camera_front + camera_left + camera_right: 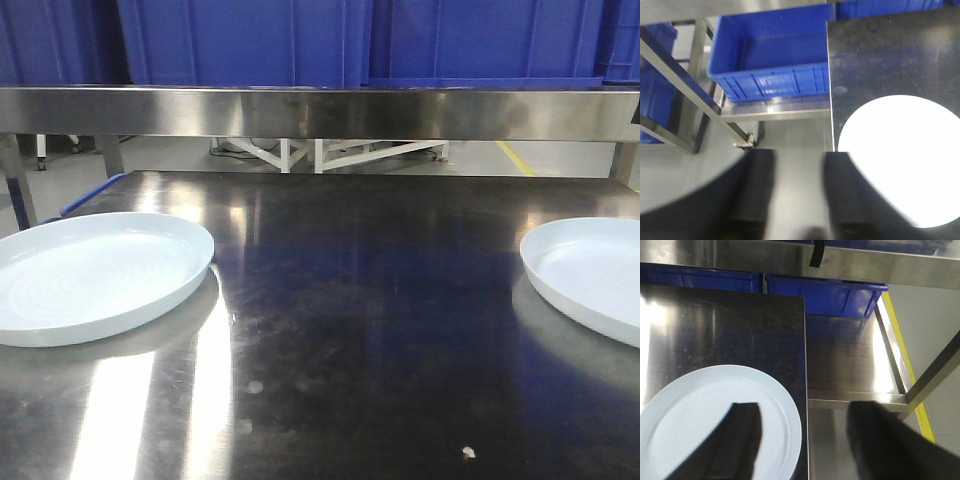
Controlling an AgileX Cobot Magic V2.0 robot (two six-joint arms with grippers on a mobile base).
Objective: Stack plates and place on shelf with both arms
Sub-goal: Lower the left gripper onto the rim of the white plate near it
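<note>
Two pale blue-white plates lie apart on the dark steel tabletop [370,300]: one plate [95,275] at the left, the other plate [590,275] at the right edge of the front view. The shelf [320,112] runs behind them as a long steel rail under blue crates [250,40]. Neither arm shows in the front view. My left gripper [800,155] is open astride the table's left edge, its right finger [855,195] by the left plate [905,160]. My right gripper [805,407] is open, with one finger [740,440] over the right plate [690,405] and the other past the table's right edge.
A blue crate [775,55] sits on a low steel shelf left of the table, with slanted frame legs [685,85] beside it. On the right, more blue crates [825,295] stand on a lower steel shelf [850,355]. A yellow floor line [900,350] runs alongside.
</note>
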